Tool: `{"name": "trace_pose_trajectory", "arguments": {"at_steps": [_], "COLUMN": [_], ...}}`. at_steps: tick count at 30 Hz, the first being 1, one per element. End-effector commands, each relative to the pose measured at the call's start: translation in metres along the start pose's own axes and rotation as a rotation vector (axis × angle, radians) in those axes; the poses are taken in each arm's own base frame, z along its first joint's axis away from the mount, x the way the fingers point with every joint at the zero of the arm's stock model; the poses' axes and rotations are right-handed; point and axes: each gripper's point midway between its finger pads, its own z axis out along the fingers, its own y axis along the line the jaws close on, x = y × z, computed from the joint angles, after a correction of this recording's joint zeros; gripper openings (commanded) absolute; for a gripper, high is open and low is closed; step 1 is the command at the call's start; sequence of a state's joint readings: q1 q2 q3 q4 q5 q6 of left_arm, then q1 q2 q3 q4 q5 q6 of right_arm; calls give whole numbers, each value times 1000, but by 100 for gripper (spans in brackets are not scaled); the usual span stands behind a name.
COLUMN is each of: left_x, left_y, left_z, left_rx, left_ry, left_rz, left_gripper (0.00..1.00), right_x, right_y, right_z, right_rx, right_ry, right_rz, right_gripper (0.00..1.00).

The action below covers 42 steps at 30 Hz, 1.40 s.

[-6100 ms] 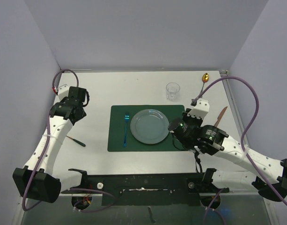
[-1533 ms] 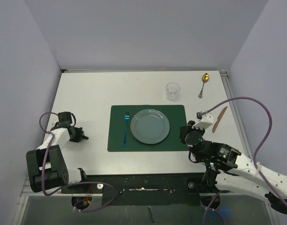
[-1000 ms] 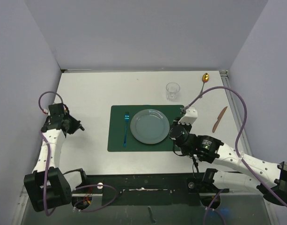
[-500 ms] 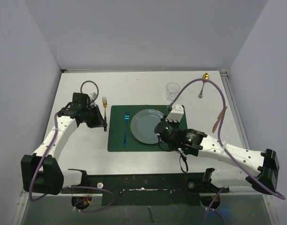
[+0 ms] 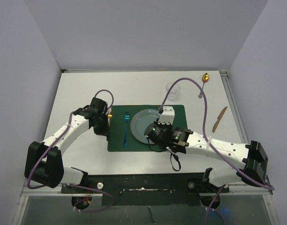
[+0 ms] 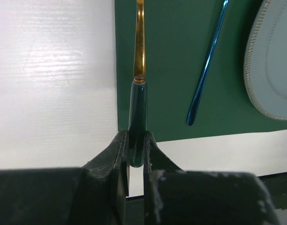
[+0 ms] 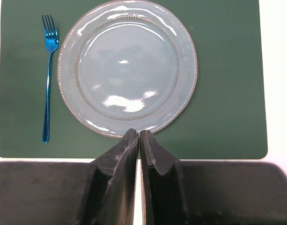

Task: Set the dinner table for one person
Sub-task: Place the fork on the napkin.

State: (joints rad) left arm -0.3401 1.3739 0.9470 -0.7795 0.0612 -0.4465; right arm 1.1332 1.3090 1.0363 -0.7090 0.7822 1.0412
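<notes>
1. Over at the mat's (image 6: 180,70) left edge, the left claw (image 6: 135,138) is clenched on the dark handle of a gold fork (image 6: 140,42).
2. That fork's long axis runs straight up the left wrist frame, away from the claw. It's parallel to the mat's left edge and just inside it. The tines are cut off at the top, and the handle end pokes past the mat's lower edge. Can't tell if it's touching the mat or hanging just over it.
3. A blue fork (image 6: 209,61) lies on the mat to the right, leaning a bit, with a strip of green between the two. The plate (image 6: 274,61) is further right again.
4. The bench (image 5: 87,89) is the big white top under all of it, with the mat mid-frame in the top view. Open bench shows left of the mat, so that's the roomy side.
5. The right claw (image 7: 138,136) is pinched shut on nothing and hovers at the plate's lower rim in its own view, apart from the left arm.
6. My guess is the next move is going a little further right over the mat, then lowering and letting go. The left arm is the one on it, and any drift right should be small, since the blue fork is the thing to bump.
7. A knife (image 5: 219,118) and spoon (image 5: 203,82) sit at the right of the top view. The right arm is nearer those.
</notes>
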Motion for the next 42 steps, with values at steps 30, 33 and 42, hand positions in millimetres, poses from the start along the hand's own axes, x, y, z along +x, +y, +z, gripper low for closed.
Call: {"name": "trace_pose_trajectory", "arguments": {"at_steps": [30,33,42], "left_x": [-7,-7,-3], "left_y": [-46,-44,-37], "left_z": [54,55,59], "left_rx": [110,92,55], "left_ry": [-39,-31,-3], "left_rz": [-34,-15,11], "left_gripper": [0,0,0], "right_x": [-12,-11,-13], "right_y": [5,4,-3], "right_z": [-12,-13,-16], "right_rx": [78,80,81], "right_ry": [-34,-31,-38], "right_rz": [59,59,77], "right_gripper": [9,9,9]}}
